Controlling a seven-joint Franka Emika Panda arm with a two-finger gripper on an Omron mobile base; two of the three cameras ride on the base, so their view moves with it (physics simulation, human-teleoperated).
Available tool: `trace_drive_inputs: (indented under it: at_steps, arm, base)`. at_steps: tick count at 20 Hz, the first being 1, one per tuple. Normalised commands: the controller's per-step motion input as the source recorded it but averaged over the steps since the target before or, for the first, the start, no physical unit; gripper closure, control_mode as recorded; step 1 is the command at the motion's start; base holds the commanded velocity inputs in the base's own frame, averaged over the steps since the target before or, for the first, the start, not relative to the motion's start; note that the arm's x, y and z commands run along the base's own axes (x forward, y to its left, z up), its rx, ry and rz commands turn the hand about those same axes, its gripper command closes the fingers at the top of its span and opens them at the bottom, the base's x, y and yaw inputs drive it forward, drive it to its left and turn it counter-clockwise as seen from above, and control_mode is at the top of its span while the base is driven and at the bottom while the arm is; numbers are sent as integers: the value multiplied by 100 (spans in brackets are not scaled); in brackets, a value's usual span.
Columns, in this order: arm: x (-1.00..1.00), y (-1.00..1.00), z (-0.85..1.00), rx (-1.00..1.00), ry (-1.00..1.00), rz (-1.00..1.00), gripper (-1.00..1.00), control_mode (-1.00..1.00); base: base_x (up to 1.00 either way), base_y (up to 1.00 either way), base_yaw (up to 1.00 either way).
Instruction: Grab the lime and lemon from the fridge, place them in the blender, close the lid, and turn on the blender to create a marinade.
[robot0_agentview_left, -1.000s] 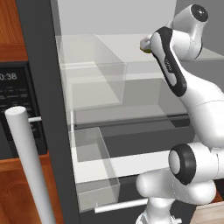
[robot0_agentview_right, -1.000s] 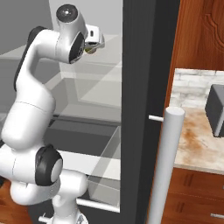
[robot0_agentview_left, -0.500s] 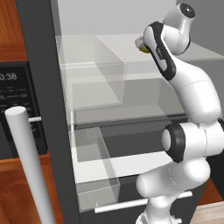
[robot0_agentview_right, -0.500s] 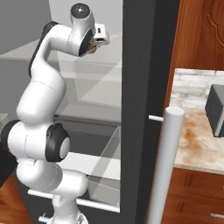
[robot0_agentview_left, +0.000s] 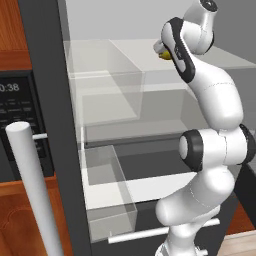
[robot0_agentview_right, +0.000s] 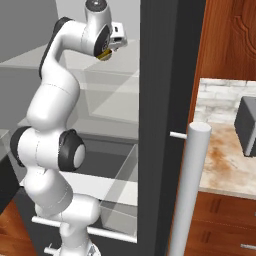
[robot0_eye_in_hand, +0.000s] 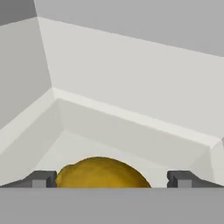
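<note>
Lemon (robot0_agentview_left: 164, 55) peeks yellow past the wrist on the fridge's (robot0_agentview_left: 50, 100) upper shelf from the left base, the right base shows it (robot0_agentview_right: 105, 55) under the hand, and the hand view has the pincer (robot0_eye_in_hand: 112, 179) spread apart around the fruit (robot0_eye_in_hand: 103, 173) (squeezing off-centre could squirt it backward).

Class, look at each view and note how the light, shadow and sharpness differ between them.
Left base view: flat even light, see-through fridge shelves without glare. Right base view: soft shade under the shelves, crisp edges. Hand view: slightly soft, lemon evenly lit between the open claw tips, no hard shadow.
</note>
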Motion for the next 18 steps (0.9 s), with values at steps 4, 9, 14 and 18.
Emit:
trace_drive_inputs:
  at_steps: [4,9,14,18]
  arm:
    - [0,0,-26,-8,0,5,-100,-100]
    - [0,0,-30,-4,0,8,-100,-100]
    - [0,0,-28,-4,0,6,100,-100]
    - [-12,0,-1,0,-10,2,100,-100]
  base:
    - [0,0,0]
    - [0,0,0]
    - [0,0,0]
    - [0,0,0]
